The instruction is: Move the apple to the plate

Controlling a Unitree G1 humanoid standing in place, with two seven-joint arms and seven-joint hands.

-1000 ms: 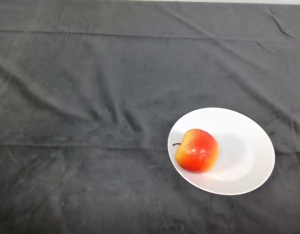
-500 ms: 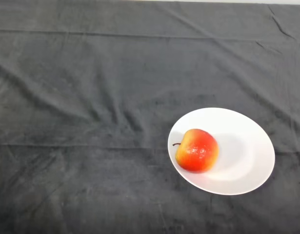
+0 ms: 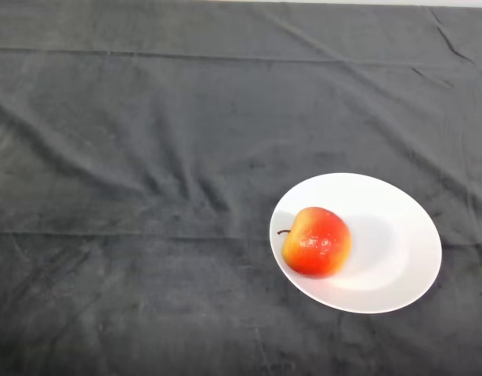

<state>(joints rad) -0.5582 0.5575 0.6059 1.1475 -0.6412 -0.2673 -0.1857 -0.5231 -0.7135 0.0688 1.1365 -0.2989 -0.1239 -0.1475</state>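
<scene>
A: Is the hand showing up anywhere in the head view?

B: No part of the robot is showing, so I cannot tell how the hand is standing, whether wide, narrow or holding anything.

A: Then where is the apple (image 3: 317, 242) sitting?

B: It is lying on the white plate (image 3: 397, 258), on the plate's left side, close to the left rim. It is touching the plate's surface and nothing else.

A: How is the apple looking?

B: It is glowing red over most of its skin, fading to yellow-orange along its left flank. A thin dark stem is sticking out to the left, reaching toward the plate's left rim. A few small highlights are shining near its middle. It is lying tilted, with the stem pointing sideways rather than up.

A: And the plate itself?

B: It is round, plain white and shallow, resting flat on the desk (image 3: 146, 157) in the lower right part of the view. The right half of the plate is lying bare, with a soft shadow falling just to the right of the apple.

A: What is covering the desk?

B: A dark grey cloth (image 3: 107, 298) is spreading over the whole surface. Creases are running across it: a long horizontal fold is crossing near the top, another is running at about the height of the apple, and slanting wrinkles are gathering to the left of the plate. A pale strip is showing along the top right edge, beyond the cloth.
</scene>
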